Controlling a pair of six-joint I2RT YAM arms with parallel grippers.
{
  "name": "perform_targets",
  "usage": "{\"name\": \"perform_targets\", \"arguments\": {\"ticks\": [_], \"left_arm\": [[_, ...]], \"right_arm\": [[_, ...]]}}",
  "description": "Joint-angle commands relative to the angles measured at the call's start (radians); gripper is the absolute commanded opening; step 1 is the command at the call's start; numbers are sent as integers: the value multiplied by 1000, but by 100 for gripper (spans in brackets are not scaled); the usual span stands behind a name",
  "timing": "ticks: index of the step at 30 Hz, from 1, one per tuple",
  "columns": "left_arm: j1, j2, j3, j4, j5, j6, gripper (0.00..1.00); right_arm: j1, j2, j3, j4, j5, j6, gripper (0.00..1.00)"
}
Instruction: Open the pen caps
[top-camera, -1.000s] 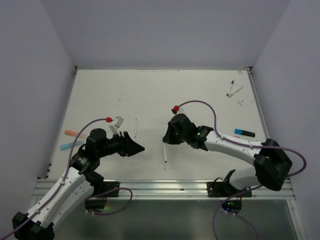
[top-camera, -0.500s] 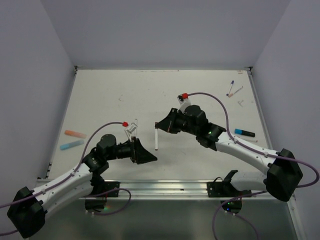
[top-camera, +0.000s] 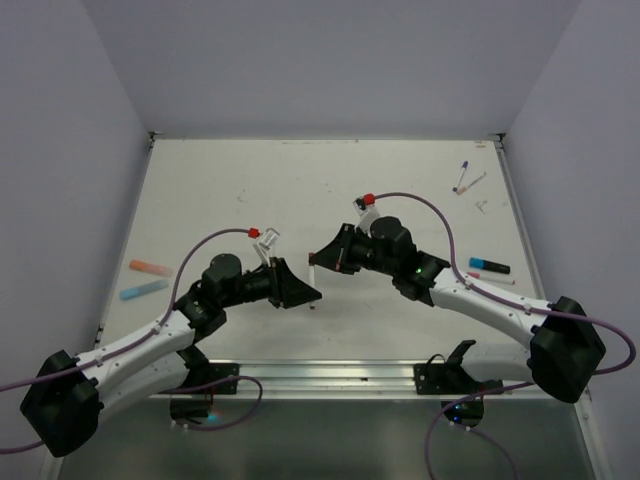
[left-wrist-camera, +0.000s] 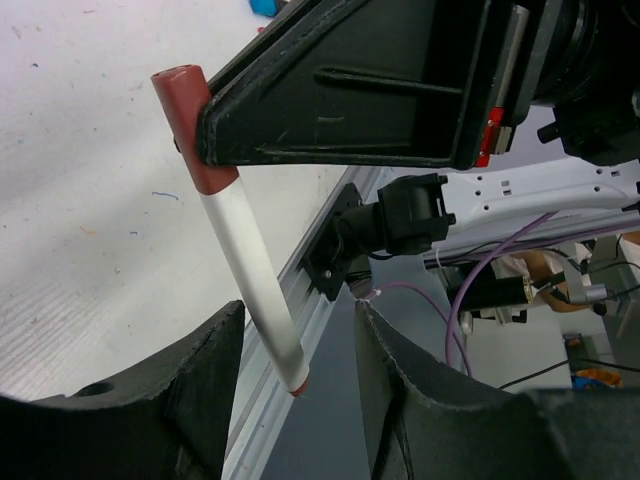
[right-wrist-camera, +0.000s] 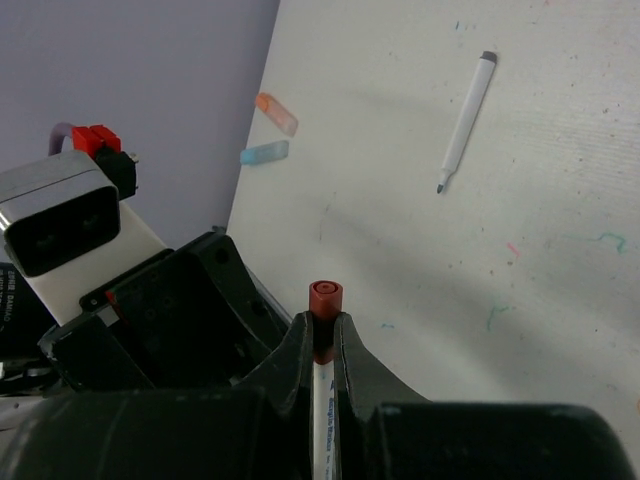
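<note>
Barely started: the right gripper (right-wrist-camera: 322, 335) is clamped on the red cap (left-wrist-camera: 188, 125), not yet off its barrel (left-wrist-camera: 250, 265), which hangs below it between the left gripper's (left-wrist-camera: 298, 352) parted fingers, while other pens (right-wrist-camera: 465, 120) lie far off on the surface (top-camera: 300, 180).

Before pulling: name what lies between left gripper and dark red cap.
Only the white barrel, running from dark red cap into the open left gripper; left wrist view.

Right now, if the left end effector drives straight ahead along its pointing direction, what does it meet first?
The white pen barrel, which sits between the left end effector's open fingers; just beyond, the right end effector clamped on the dark red cap. Depth unclear.
</note>
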Motion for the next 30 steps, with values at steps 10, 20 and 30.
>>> {"name": "perform_targets", "arguments": {"ticks": [10,20,30], "left_arm": [[-6,30,33,62,19,-12,26],[-6,26,70,10,39,23,0],[-6,22,79,-23,45,23,0]], "right_arm": [[-2,-20,-22,136,-32,48,0],[-2,-11,-25,132,-82,19,24],[-2,37,24,112,-90,-5,23]]}}
